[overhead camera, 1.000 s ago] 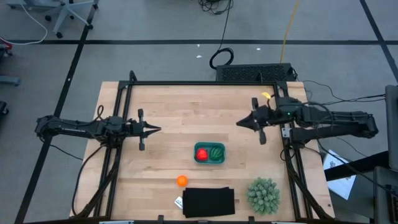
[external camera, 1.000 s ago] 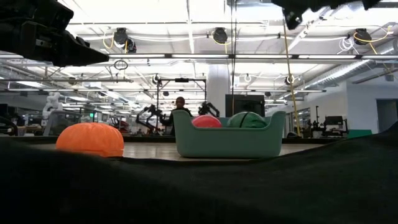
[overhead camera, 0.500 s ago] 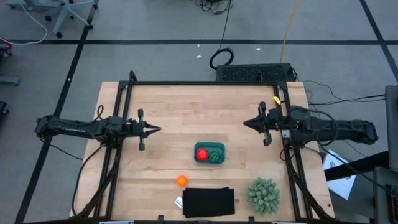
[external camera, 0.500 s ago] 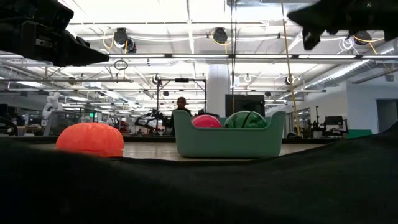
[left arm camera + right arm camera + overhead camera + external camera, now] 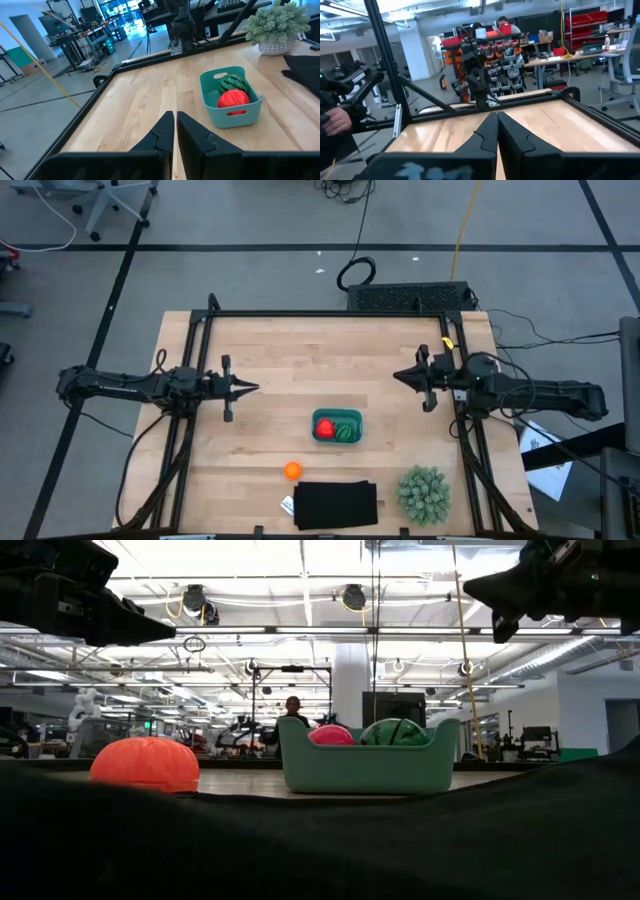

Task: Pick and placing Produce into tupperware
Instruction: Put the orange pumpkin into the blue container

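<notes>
Produce update, going left to right: left tool (image 5: pixel 252 388) parked well off to the tupperware's left, fingers pressed together, hasn't budged. The orange one (image 5: pixel 291 470) sits on the tabletop (image 5: pixel 300 350) just below-left of the tupperware (image 5: pixel 337 427), with the red one (image 5: pixel 324 427) and green one (image 5: pixel 347 426) inside it. What changed: right tool (image 5: pixel 401 377), also pressed together and empty, has pulled back up-right of the tupperware over the last second. Looks like two are done and the orange is next
</notes>
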Controlling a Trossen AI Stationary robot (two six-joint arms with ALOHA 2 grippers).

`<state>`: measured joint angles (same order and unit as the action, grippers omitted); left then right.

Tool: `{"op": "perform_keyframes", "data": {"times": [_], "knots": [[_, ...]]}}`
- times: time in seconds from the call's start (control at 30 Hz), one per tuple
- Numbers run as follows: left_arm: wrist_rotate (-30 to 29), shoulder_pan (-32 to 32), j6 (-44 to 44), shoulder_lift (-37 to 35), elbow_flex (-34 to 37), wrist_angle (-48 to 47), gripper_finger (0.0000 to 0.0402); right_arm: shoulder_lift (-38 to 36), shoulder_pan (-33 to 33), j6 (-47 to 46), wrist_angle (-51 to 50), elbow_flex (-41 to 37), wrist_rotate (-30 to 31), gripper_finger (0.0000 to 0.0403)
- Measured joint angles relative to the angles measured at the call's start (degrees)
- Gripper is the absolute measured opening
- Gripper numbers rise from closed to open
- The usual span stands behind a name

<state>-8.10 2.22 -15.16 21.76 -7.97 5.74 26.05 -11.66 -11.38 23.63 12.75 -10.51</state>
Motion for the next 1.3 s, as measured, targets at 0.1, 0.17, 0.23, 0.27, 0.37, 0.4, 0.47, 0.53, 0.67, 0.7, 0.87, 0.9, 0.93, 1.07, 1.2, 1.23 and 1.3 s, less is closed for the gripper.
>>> {"op": "perform_keyframes", "data": {"times": [0.1, 0.17, 0.23, 0.27, 0.37, 0.4, 0.47, 0.53, 0.67, 0.7, 0.87, 0.9, 0.93, 1.07, 1.2, 1.23, 1.3], "knots": [[-0.02, 0.0, -0.02, 0.0, -0.01, -0.01, 0.0026, -0.93, 0.0, -0.05, -0.33, -0.98, 0.18, 0.0], [-0.02, -0.02, -0.06, 0.0, -0.01, -0.04, 0.0026, -1.39, 0.0, -0.39, -0.48, -1.13, 0.21, 0.0], [-0.04, -0.02, -0.13, -0.01, 0.0, -0.02, 0.0026, -1.93, 0.16, -0.39, -0.27, -1.13, 0.23, 0.0], [-0.04, -0.02, -0.13, -0.02, 0.0, -0.02, 0.0026, -2.27, 0.23, -0.39, -0.34, -1.13, 0.23, 0.0], [-0.04, 0.0, -0.13, -0.01, 0.0, -0.19, 0.0026, -3.71, 0.26, -0.39, -0.48, -1.13, 0.26, 0.0], [-0.04, -0.01, -0.12, -0.01, 0.0, -0.4, 0.0026, -4.26, 0.28, -0.39, -0.75, -1.13, 0.27, 0.0], [-0.07, 0.0, 0.13, 0.0, 0.0, -0.8, 0.0026, -5.5, 0.28, 0.09, -2.28, -1.13, 0.27, 0.0], [-0.07, -0.01, 0.22, -0.01, 0.0, -1.16, 0.0026, -7.03, 0.28, 1.1, -4.86, -1.13, 0.34, 0.0], [-0.07, -0.01, 0.33, 0.0, 0.0, -1.68, 0.0026, -10.24, 0.28, 2.29, -8.58, -1.13, 2.21, 0.0], [-0.07, -0.02, 0.39, -0.01, 0.0, -1.69, 0.0026, -10.82, 0.28, 2.51, -9.4, -1.13, 3.39, 0.0], [-0.07, -0.01, 0.69, 0.0, 0.0, -1.69, 0.0026, -11.92, 0.28, 3.09, -13.44, -1.13, 8.93, 0.0], [-0.07, -0.01, 0.68, 0.0, 0.0, -1.69, 0.0026, -11.91, 0.28, 3.2, -14.2, -1.13, 9.29, 0.0], [-0.07, -0.01, 0.68, -0.01, 0.0, -1.68, 0.0026, -11.85, 0.28, 3.49, -14.99, -1.13, 9.41, 0.0], [-0.07, 0.0, 0.68, 0.0, 0.0, -1.68, 0.0026, -11.86, 0.28, 4.99, -16.26, -1.11, 9.41, 0.0], [-0.04, -0.02, 1.28, -0.01, 0.0, -1.68, 0.0026, -11.89, 0.59, 6.3, -15.26, -1.73, 9.0, 0.0], [-0.04, -0.02, 1.59, 0.0, 0.0, -1.68, 0.0026, -11.9, 0.82, 6.47, -14.54, -2.31, 9.0, 0.0], [-0.04, -0.01, 2.14, -0.01, 0.0, -1.68, 0.0026, -11.86, 1.03, 6.49, -12.03, -3.98, 8.99, 0.0]]}}
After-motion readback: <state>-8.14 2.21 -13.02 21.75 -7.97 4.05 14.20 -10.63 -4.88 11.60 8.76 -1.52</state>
